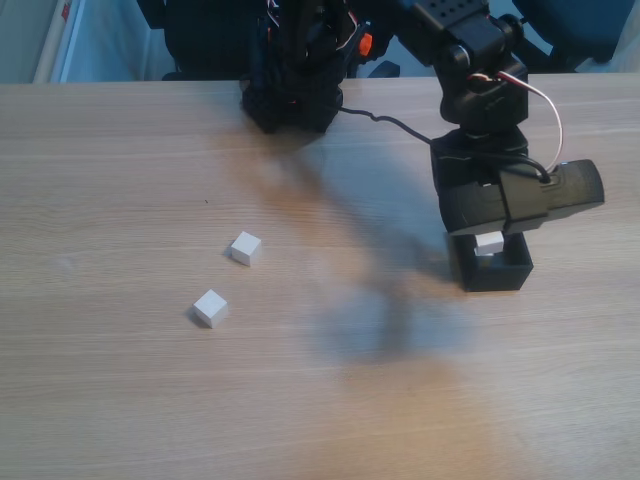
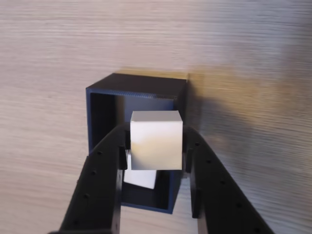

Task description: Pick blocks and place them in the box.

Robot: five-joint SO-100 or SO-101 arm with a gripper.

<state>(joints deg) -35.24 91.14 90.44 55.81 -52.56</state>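
Observation:
In the wrist view my gripper (image 2: pixel 156 146) is shut on a white block (image 2: pixel 156 139), held right above the open black box (image 2: pixel 136 85). Another white block (image 2: pixel 141 179) lies inside the box beneath it. In the fixed view the gripper (image 1: pixel 490 238) hangs over the box (image 1: pixel 497 274) at the right side of the table, and the held block (image 1: pixel 489 241) peeks out under the wrist. Two more white blocks lie on the table to the left, one (image 1: pixel 245 247) farther back and one (image 1: pixel 210 308) nearer the front.
The arm's black base (image 1: pixel 290 90) stands at the back centre with a cable (image 1: pixel 385 120) running across the wooden table (image 1: pixel 120 400). Dark chair shapes sit behind the table's far edge.

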